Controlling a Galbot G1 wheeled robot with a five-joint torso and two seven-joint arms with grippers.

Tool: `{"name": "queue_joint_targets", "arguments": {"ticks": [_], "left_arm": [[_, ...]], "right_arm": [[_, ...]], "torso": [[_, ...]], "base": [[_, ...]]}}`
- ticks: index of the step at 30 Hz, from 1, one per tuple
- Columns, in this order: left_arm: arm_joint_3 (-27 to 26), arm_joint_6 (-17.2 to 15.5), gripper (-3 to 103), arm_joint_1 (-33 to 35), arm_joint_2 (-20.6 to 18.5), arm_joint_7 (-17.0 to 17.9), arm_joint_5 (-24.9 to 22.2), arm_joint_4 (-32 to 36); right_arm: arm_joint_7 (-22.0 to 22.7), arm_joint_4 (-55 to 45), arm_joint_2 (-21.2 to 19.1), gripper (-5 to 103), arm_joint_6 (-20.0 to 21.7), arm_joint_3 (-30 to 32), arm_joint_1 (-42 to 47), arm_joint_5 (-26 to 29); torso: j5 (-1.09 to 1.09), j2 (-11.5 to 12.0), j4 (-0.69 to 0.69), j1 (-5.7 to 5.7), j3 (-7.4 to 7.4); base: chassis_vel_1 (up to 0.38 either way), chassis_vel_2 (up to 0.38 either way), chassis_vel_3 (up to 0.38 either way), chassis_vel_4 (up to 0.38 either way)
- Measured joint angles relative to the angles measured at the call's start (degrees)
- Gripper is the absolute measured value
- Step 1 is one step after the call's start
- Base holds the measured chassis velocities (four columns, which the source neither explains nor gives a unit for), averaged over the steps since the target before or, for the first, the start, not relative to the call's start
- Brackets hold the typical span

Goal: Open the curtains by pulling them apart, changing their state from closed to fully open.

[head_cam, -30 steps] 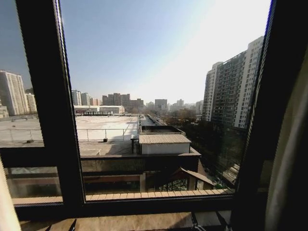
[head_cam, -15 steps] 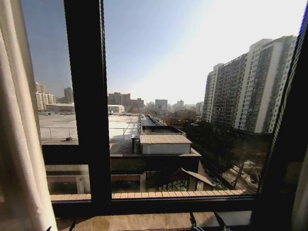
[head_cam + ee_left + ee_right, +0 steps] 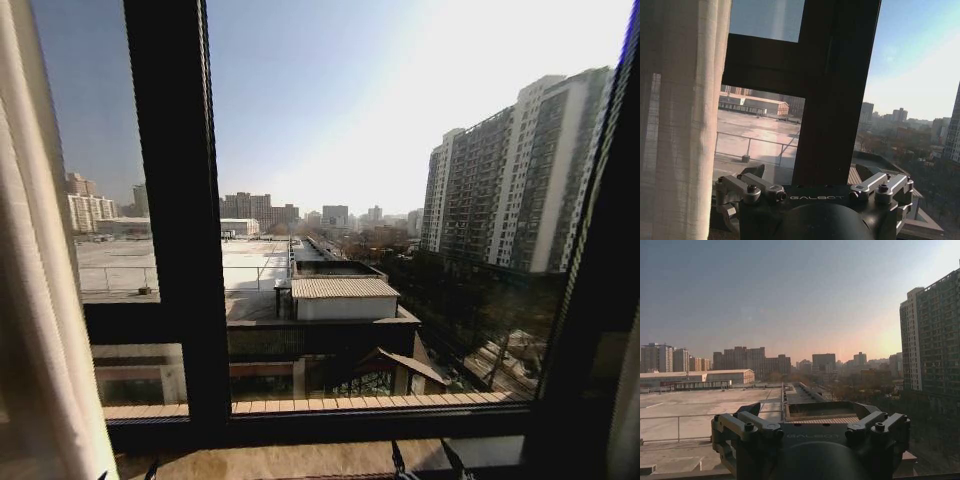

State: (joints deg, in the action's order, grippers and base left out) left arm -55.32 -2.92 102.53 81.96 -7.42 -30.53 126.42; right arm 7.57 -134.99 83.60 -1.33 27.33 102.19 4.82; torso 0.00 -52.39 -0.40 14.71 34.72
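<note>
The head view has shifted slightly since half a second ago; the curtains (image 3: 35,300) remain gathered at the left edge, window frame (image 3: 175,220) exposed. Left gripper (image 3: 810,175) and right gripper (image 3: 807,412) stand released, empty. Opening appears essentially complete.

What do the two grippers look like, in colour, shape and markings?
Left gripper: black body, silver-grey linkage bars with round bolts, dark fingers, and "GALBOT" lettering. Right gripper: the same build, with fainter lettering I cannot read.
</note>
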Motion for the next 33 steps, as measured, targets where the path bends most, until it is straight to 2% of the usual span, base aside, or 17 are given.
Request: {"name": "queue_joint_targets", "arguments": {"ticks": [33], "left_arm": [[0.04,0.22,100,-0.41,0.24,-0.25,0.20,-0.65]], "right_arm": [[-0.23,0.20,0.46,100,-0.14,-0.34,0.09,-0.86]], "torso": [[-0.01,0.00,0.00,0.00,0.00]], "base": [[0.079,0.079,-0.082,-0.087]]}}
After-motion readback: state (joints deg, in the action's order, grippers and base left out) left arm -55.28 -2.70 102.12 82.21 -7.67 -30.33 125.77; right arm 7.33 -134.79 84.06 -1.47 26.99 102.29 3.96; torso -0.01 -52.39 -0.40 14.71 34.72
